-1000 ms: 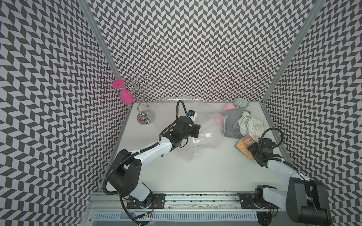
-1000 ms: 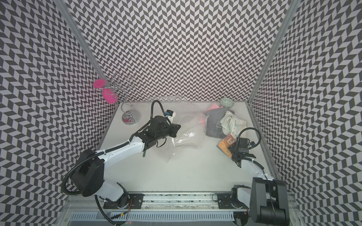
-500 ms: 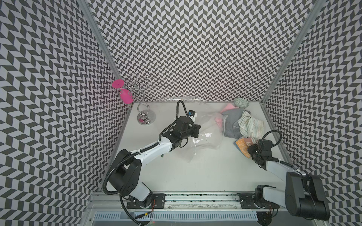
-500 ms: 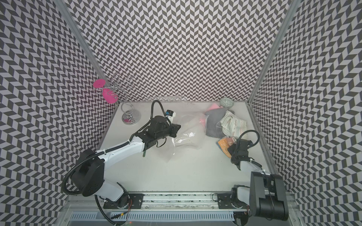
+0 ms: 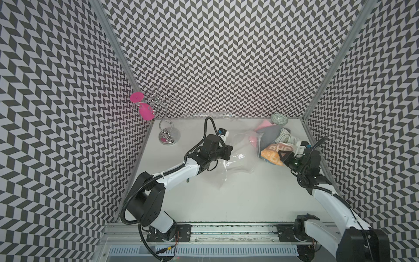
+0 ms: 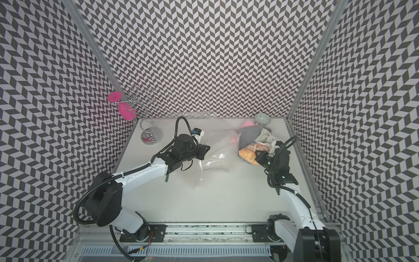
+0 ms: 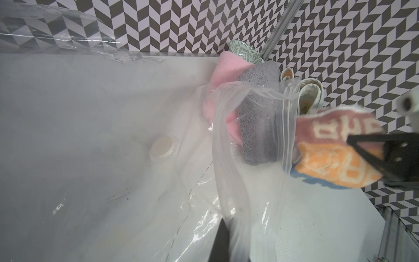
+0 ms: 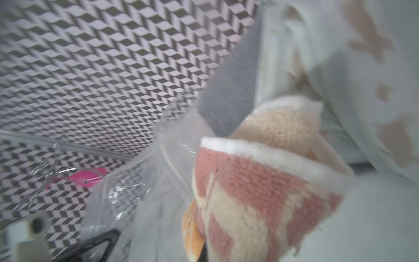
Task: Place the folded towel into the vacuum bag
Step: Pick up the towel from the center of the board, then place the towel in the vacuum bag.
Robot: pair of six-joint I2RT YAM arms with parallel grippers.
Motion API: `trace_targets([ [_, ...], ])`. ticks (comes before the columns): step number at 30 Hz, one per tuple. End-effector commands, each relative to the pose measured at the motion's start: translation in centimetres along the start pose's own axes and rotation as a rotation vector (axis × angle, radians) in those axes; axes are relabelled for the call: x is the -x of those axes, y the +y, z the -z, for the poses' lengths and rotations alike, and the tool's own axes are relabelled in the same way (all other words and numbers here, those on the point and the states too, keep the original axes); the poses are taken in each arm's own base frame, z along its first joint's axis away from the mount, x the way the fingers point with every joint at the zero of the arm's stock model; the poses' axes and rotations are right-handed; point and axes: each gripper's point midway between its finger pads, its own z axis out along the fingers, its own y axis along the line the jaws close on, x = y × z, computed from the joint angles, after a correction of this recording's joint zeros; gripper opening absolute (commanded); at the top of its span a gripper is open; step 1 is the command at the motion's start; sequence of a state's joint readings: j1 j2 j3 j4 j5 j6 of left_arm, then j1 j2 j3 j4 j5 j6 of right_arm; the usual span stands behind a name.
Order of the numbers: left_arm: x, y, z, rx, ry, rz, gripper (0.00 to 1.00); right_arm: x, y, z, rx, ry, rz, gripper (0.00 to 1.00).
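Folded towel: the orange-and-pink patterned folded towel [image 5: 271, 152] sits at the 3 o'clock side of the worktop [image 5: 249, 199], at the near edge of a heap of cloths.
Right gripper: the right gripper [image 5: 281, 157] is closed down on this towel's near end. In the left wrist view the towel [image 7: 335, 156] looks raised off the surface.
Vacuum bag: the clear vacuum bag [image 5: 238, 160] lies mid-worktop, its valve cap [image 7: 163, 147] facing up.
Left gripper: the left gripper [image 5: 224, 150] is closed and pinches the bag's plastic at the upper layer of the bag's mouth, holding that part up.
Bag mouth: the zip edge [image 7: 286, 127] faces 3 o'clock, towards the heap. A grey towel [image 7: 258, 127] and a pink cloth [image 7: 226, 68] show through or beside the plastic there, but I cannot tell how far in they lie.
Key relation: the mouth lies at about 9 o'clock from the right gripper, and the towel is just beside the zip edge, outside it.
Towel's long axis: roughly 3 to 9 in both top views, along the way in.
Nearer arm: the right, by far.
Judged next move: carry the towel towards 9 o'clock, through the opening.
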State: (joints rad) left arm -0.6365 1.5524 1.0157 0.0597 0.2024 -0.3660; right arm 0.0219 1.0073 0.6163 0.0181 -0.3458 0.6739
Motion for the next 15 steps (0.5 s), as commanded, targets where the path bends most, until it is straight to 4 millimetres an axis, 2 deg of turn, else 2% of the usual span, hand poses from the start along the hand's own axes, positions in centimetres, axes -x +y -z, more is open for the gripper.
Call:
trace_targets([
  [1,1.2,-0.5,-0.2,-0.033,-0.027,0.012,0.00,3.1,6.8,1.6,0.157,-0.078,0.170,0.00],
  [3,1.1,-0.6,-0.3,-0.037,-0.023,0.015,0.00,3.5,9.9,2.2,0.227,-0.095,0.229,0.00],
  [5,1.2,-0.7,-0.3,-0.046,-0.023,0.018,0.00,2.8,12.4,2.5,0.299,-0.078,0.278,0.00],
  [8,1.7,-1.4,-0.2,-0.072,-0.028,0.013,0.00,-0.1,14.2,1.5,0.377,0.005,0.311,0.00],
  [12,3.1,-2.5,0.4,-0.126,-0.039,0.008,0.00,-5.8,15.5,-0.8,0.422,0.147,0.355,0.00],
  [15,4.5,-2.9,1.4,-0.152,-0.058,0.006,0.00,-9.2,13.8,-2.8,0.394,0.228,0.313,0.00],
])
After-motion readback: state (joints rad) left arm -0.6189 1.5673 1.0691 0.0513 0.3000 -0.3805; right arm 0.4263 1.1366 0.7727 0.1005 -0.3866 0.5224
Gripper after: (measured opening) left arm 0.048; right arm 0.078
